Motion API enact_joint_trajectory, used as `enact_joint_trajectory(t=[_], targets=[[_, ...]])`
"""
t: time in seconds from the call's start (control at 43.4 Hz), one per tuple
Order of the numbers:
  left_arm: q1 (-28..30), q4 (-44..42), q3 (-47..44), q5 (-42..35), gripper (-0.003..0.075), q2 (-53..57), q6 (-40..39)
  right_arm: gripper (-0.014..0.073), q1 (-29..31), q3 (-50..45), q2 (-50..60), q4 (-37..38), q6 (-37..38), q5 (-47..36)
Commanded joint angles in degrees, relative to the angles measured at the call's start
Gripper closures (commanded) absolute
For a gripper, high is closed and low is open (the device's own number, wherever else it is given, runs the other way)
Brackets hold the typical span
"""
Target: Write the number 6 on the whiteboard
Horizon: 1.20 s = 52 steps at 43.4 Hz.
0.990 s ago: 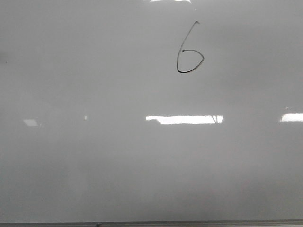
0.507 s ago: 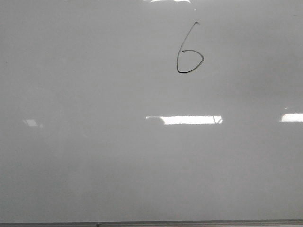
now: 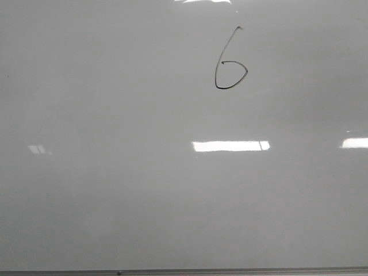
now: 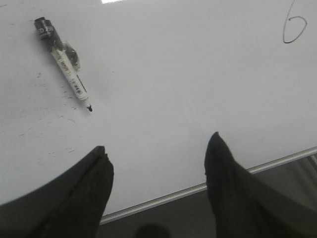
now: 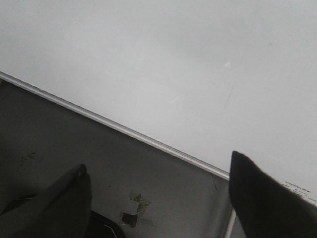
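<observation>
A: Where's the number 6 point(image 3: 230, 62) now?

B: On the whiteboard point(image 3: 115, 201), in its far part and a little right of centre in the front view. Thin black line, long curved stem, pointed loop closed at the base. It looks finished to me.

A: Which way does it run?

B: Its long axis goes away from the robot: loop nearer, stem reaching toward the far edge and leaning slightly right at the top. So it reads upright from the robot's side.

A: And the marker point(image 4: 63, 63)?

B: Lying flat on the board, well apart from the digit, uncapped tip toward the near edge strip point(image 4: 198, 188), cap end farther off. Some small stray marks are scattered beside it.

A: The grippers?

B: The left gripper point(image 4: 157, 148) is spread wide and empty, above the board's near edge. The right gripper point(image 5: 158, 171) is also spread and empty, over the edge strip and the dark surface beyond it.

A: So what's left to do well?

B: I'd judge only a clean retreat: keep both arms high so nothing brushes the wet ink or nudges the marker.
</observation>
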<state>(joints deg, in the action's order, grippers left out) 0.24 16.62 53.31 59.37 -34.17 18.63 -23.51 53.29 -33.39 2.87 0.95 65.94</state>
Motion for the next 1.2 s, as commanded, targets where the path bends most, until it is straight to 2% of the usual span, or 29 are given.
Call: enact_joint_trajectory(t=[0.0, 0.069, 0.299, 0.369, 0.461, 0.576, 1.175], targets=[[-0.1, -0.8, 1.9, -5.2, 0.0331, -0.2, -2.7, 0.0008, 0.2, 0.8, -0.3, 0.4, 0.2, -4.4], [-0.1, -1.2, 1.9, -6.1, 0.0368, -0.2, -2.8, 0.0067, 0.2, 0.6, -0.3, 0.4, 0.2, -4.5], [-0.1, -1.6, 1.9, -6.9, 0.0585, -0.3, -2.8, 0.0488, 0.2, 0.5, -0.3, 0.4, 0.2, -4.7], [-0.1, -1.7, 1.9, -6.9, 0.065, -0.3, -2.8, 0.0585, 0.2, 0.5, -0.3, 0.4, 0.2, -4.7], [-0.1, -2.2, 1.9, -6.9, 0.0723, -0.3, -2.8, 0.0669, 0.2, 0.5, -0.3, 0.4, 0.2, -4.7], [-0.1, -4.6, 1.9, -6.9, 0.0741, -0.3, -2.8, 0.0661, 0.2, 0.5, -0.3, 0.4, 0.2, -4.8], [-0.1, -2.6, 1.9, -6.9, 0.0741, -0.3, -2.8, 0.0661, 0.2, 0.5, -0.3, 0.4, 0.2, -5.6]])
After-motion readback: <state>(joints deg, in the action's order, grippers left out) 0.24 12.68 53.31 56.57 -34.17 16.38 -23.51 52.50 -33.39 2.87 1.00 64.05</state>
